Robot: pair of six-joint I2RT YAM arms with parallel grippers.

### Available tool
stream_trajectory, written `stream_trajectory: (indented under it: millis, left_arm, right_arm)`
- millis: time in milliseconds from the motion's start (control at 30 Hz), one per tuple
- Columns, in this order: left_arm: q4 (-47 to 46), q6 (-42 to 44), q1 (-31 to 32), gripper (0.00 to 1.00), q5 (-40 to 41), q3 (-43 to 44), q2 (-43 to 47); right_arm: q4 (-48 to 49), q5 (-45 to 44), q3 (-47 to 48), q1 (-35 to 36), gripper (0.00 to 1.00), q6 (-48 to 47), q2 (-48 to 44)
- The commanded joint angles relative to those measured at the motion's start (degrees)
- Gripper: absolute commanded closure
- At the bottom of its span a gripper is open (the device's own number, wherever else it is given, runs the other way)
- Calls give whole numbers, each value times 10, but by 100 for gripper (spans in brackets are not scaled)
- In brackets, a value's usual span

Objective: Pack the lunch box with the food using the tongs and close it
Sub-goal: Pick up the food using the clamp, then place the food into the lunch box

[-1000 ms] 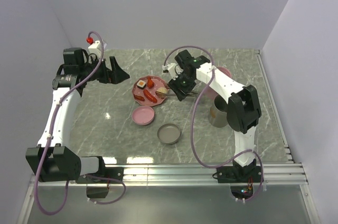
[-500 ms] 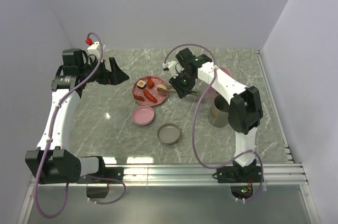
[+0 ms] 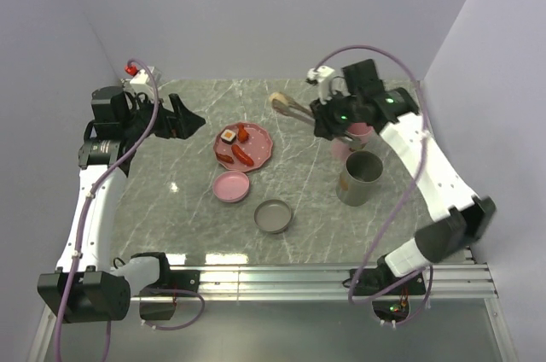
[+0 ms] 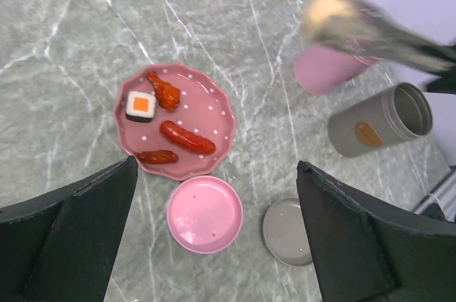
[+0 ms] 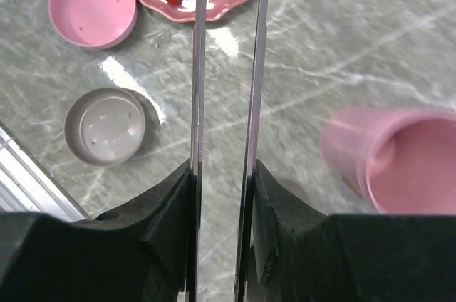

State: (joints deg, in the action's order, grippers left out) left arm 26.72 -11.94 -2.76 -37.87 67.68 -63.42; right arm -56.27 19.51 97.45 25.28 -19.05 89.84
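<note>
Two slim silver arms make up the tongs [image 3: 297,109], and the right gripper [image 5: 223,174] is clamped on them toward their joined end. One finger presses the outside of each arm, so the arms run close and almost parallel in the right wrist view. Seen from above, the long axis of the tongs runs from that gripper toward about ten o'clock, tips leading. The beige ball [image 3: 277,101] is pinched between the tips, at roughly one o'clock of the pink dotted plate [image 3: 261,147] and apart from it. In the left wrist view ball and tongs are blurred and cross in front of the pink tub [image 4: 324,70]. That tub stands with its mouth open, just beside the grey tub [image 3: 359,176] at its twelve o'clock; the grey tub is upright, at about four o'clock of the plate. On the plate the sushi roll [image 4: 140,105] lies at ten o'clock among three red pieces, and the longest sausage [image 4: 187,137] lies along a ten-to-four line. The pink lid [image 3: 231,185] rests hollow side up just beside the plate at seven o'clock, with the grey lid [image 3: 273,215] at its four o'clock on the table [image 3: 188,208]. The left gripper [image 3: 186,117] hangs at nine o'clock of the plate, spread wide and holding nothing.
</note>
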Motion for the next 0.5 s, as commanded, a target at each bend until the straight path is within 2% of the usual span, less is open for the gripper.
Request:
stream_trajectory:
  millis: [0, 67, 233, 367, 467]
  left_arm:
    - [-31, -5, 0, 1, 24, 3, 4]
    - [-30, 0, 0, 1, 30, 4, 3]
    - [-31, -18, 0, 0, 31, 12, -10]
    - [-37, -27, 0, 1, 26, 15, -19]
    - [-40, -29, 0, 1, 23, 16, -20]
  right_arm:
    - [2, 19, -39, -40, 64, 11, -84]
    - [-7, 20, -59, -63, 63, 11, -124]
    - [-38, 36, -85, -179, 62, -2, -187]
    - [-70, 40, -87, -250, 62, -33, -194]
    - [-86, 43, -89, -332, 62, -54, -179]
